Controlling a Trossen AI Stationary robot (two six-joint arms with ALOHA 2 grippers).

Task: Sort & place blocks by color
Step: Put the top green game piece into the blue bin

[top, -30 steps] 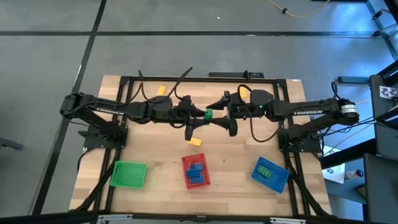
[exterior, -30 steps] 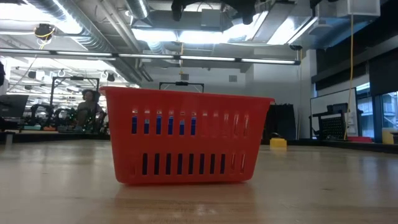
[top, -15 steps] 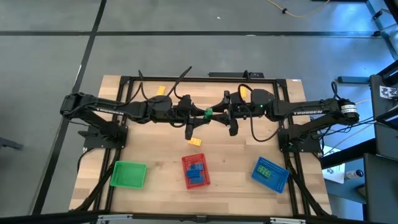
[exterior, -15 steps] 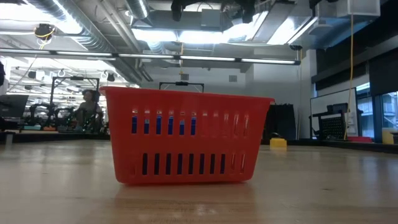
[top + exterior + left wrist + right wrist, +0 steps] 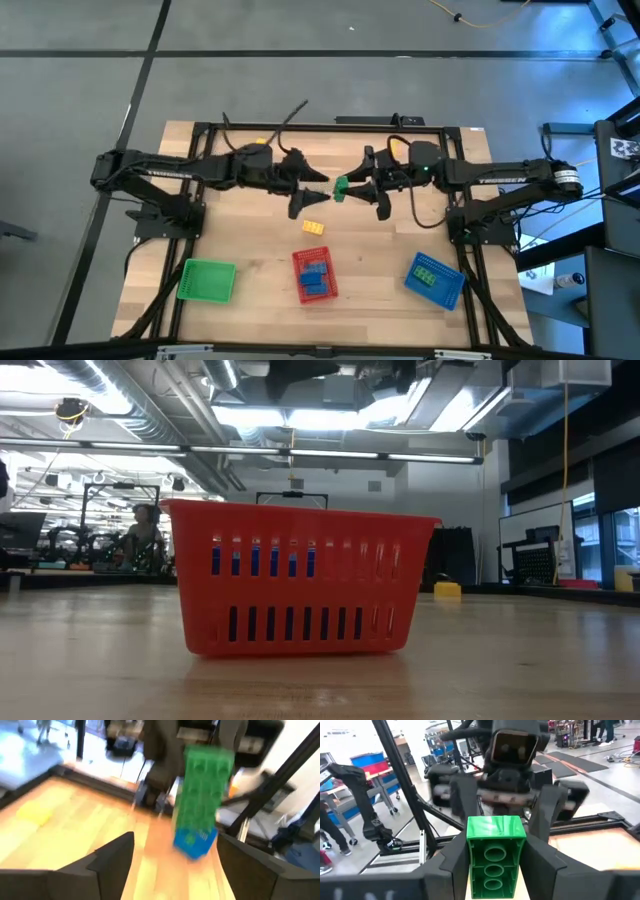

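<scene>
Above mid-tabletop, right claw pinches the green block; left claw gapes empty; carry it level to the blue tray.

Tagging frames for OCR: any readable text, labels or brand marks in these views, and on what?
"TROSSEN": white lettering on the right arm in the high view, small, only just legible.
Similar white lettering on the left arm: too small to read.
Green block, trays, table: no text visible.
Room behind, in the low and wrist views: no sign legible.
</scene>
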